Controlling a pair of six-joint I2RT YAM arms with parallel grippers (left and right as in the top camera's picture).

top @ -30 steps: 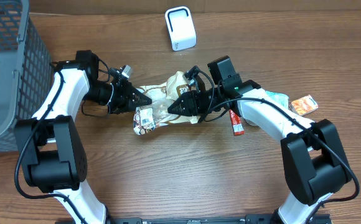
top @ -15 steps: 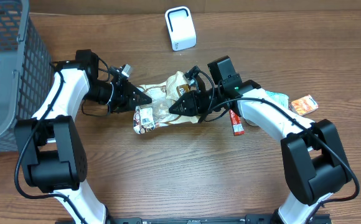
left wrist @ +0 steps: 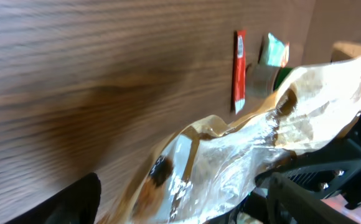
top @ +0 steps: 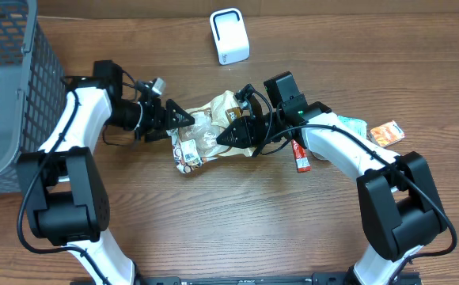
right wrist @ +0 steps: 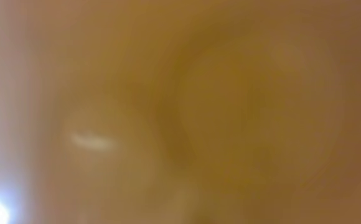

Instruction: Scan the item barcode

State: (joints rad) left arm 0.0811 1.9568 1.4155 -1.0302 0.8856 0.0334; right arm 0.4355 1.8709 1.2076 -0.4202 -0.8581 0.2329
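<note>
The item is a crinkled tan and clear snack bag [top: 207,131] with a white barcode label [top: 186,150] at its lower left end. It lies between the two arms in the overhead view. My left gripper [top: 180,117] is open at the bag's left end. In the left wrist view its fingers [left wrist: 75,199] stand wide apart with the bag [left wrist: 230,155] between them, not pinched. My right gripper [top: 223,136] is shut on the bag's middle. The right wrist view is a tan blur and shows no fingers. The white scanner [top: 229,36] stands at the back.
A grey wire basket [top: 8,79] fills the left edge. A red packet [top: 301,156], a green packet [top: 352,127] and an orange packet [top: 388,132] lie by the right arm. The left wrist view also shows the red packet [left wrist: 239,71] and the green packet [left wrist: 274,53].
My left gripper has opened, let go of the bag's left end and shifted slightly up. The label end has sagged and turned. The right gripper has closed further on the bag.
</note>
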